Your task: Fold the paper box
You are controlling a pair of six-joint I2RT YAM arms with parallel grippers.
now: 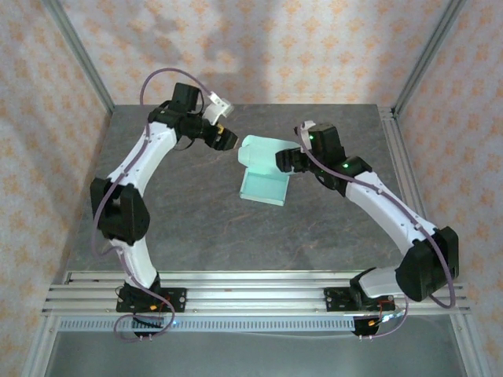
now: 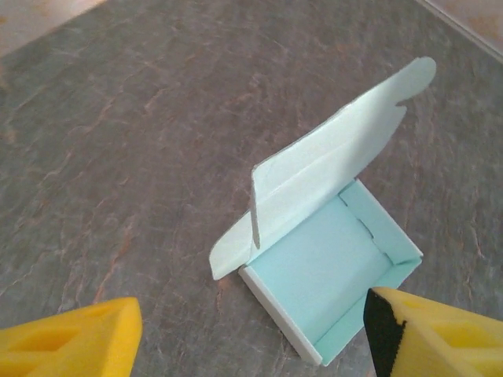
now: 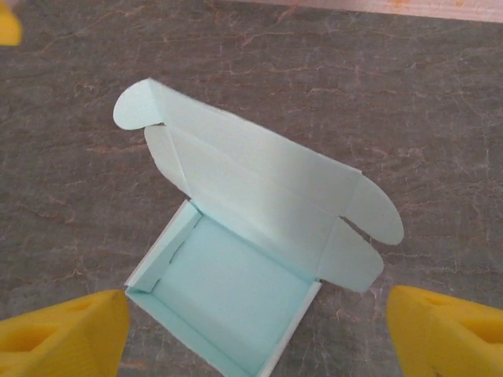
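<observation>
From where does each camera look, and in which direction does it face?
Top external: above and behind the bases, facing down and forward at the table; the left arm and right arm bend toward the box.
Left wrist: on the left arm, looking down at the box; the left end effector shows yellow fingers in the bottom corners.
Right wrist: on the right arm, looking down into the box; the right end effector frames it likewise.
Shared: both wrist views show the open box with its lid raised.
</observation>
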